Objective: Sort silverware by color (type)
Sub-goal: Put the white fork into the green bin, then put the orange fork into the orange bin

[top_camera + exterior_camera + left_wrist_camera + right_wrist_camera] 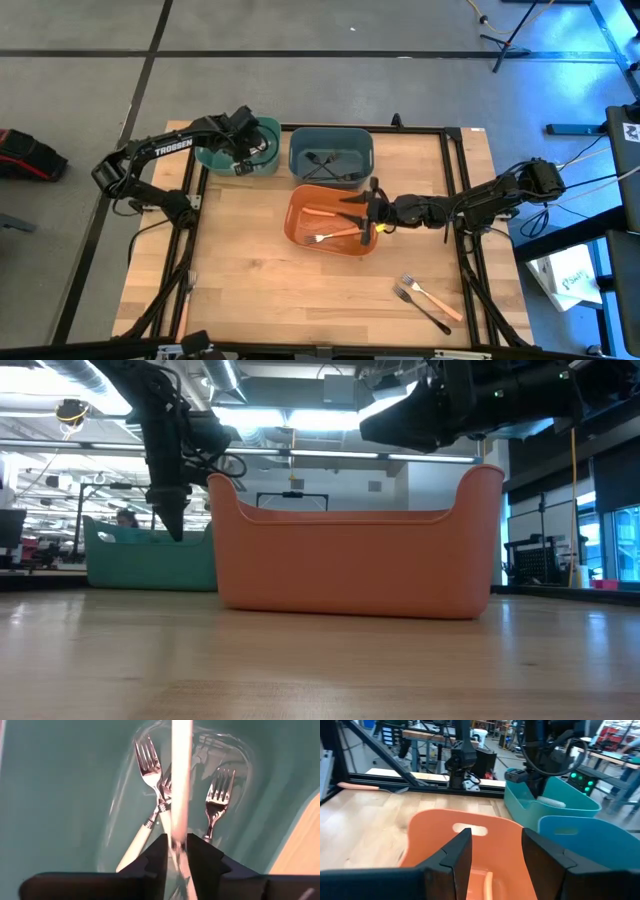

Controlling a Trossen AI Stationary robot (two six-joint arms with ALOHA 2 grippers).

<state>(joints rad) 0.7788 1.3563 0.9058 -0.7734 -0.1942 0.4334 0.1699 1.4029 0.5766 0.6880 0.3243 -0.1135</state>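
White-handled fork (180, 780) above teal bin (60, 795)

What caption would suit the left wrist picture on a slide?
Left gripper holds a white-handled utensil above forks in the teal plastic bin.

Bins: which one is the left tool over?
The teal bin, far-left of the three; the left tool hangs in it, white-handled fork between its fingers.

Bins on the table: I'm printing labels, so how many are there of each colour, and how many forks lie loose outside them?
Teal bin: 1
Blue-grey bin: 1
Orange bin: 1
Tan-handled fork, loose: 1
Black fork, loose: 1
Total: 5 (3 bins, 2 loose forks)
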